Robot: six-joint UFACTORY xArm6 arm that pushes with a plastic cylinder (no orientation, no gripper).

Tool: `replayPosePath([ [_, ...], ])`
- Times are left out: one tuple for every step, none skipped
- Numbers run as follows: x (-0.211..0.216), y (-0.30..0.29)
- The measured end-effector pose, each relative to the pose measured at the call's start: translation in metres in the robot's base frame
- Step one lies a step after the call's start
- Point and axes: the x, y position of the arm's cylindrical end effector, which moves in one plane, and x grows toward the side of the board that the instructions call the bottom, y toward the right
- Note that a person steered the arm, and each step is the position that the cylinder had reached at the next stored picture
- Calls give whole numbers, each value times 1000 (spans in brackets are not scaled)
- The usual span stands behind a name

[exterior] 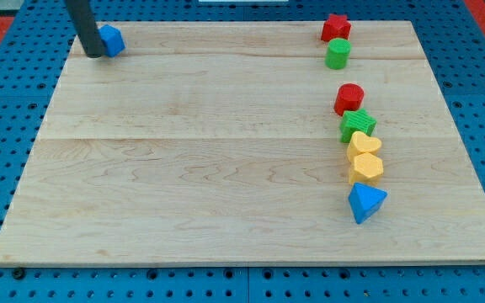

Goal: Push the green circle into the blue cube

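Note:
The green circle (338,54) stands near the view's top right of the wooden board (183,168), just below a red star (336,27). The blue cube (111,39) sits at the view's top left corner of the board. My tip (93,54) rests on the board right beside the blue cube, on its left, touching or nearly touching it. The green circle is far to the right of my tip.
Down the right side runs a column of blocks: a red cylinder (349,98), a green star (358,125), a yellow heart (364,145), a yellow hexagon-like block (366,167), and a blue triangle (365,202). A blue pegboard (7,126) surrounds the board.

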Motion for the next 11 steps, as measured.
replayPosePath([
  [21, 27],
  [30, 175],
  [48, 310],
  [48, 427],
  [23, 474],
  [7, 386],
  [10, 285],
  [-2, 270],
  [-4, 199],
  [-4, 91],
  [-4, 140],
])
